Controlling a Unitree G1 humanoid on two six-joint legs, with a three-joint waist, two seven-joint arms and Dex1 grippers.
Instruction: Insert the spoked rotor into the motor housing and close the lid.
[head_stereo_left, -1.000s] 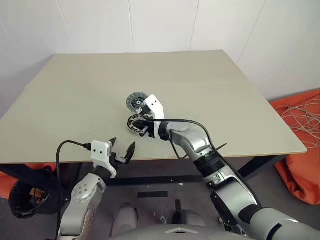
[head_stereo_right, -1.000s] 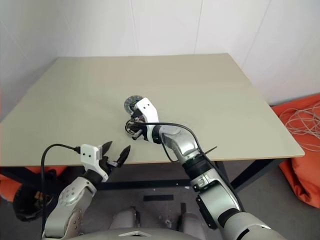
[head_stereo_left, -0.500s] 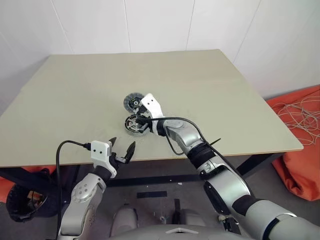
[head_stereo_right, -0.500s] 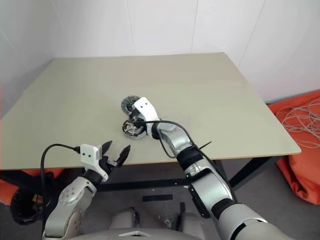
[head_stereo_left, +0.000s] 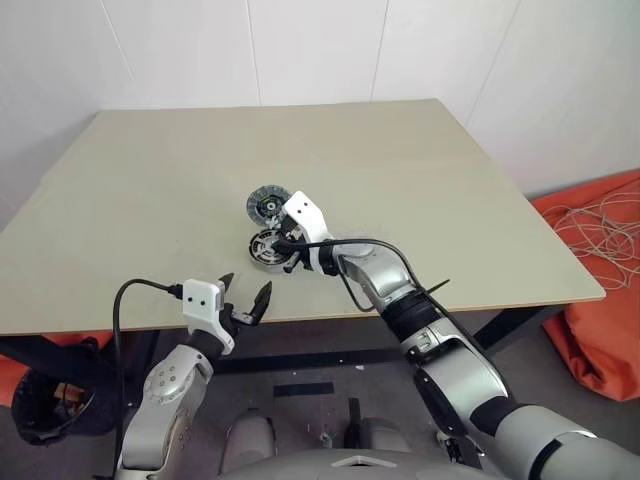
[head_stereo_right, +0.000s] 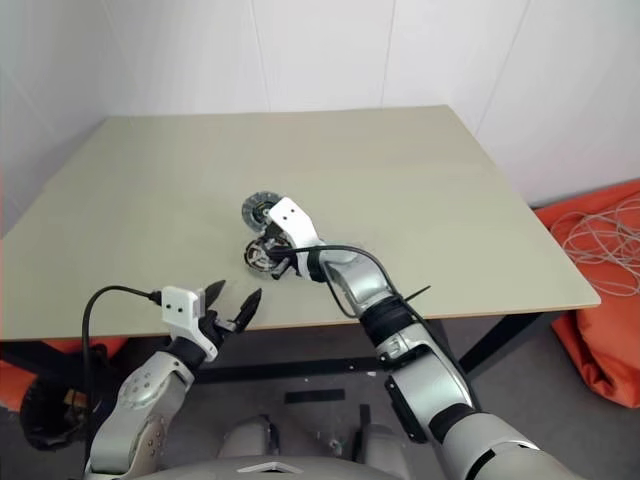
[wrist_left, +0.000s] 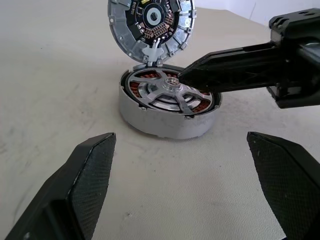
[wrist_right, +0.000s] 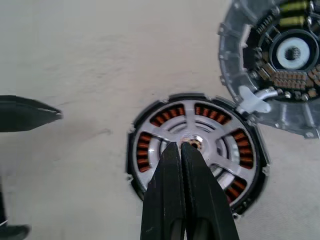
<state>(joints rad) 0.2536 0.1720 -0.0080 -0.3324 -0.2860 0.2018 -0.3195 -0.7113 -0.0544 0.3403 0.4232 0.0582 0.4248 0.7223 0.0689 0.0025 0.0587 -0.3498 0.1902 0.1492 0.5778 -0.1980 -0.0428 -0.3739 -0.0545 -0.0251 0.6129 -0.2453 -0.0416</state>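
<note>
We find the round silver-grey metal motor housing (wrist_left: 167, 107) on the beige table (head_stereo_left: 420, 180), its silver spoked rotor (wrist_right: 197, 145) already seated over the copper windings. The right gripper (wrist_right: 181, 146), its 2 fingers pressed together, rests at the rotor hub. The left gripper (head_stereo_left: 245, 297) hangs wide apart nearer the table's front edge than the housing. Behind the housing the hinged lid (wrist_left: 150, 20) stands open. We should press the hub squarely, confirm flush seating, then swing the lid down.

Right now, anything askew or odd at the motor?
Nothing damaged or spilled. The spoked rotor sits level in the motor housing, and the lid stands open on its hinge, not yet closed. The shut right pincer rests its tips at the rotor's hub.
</note>
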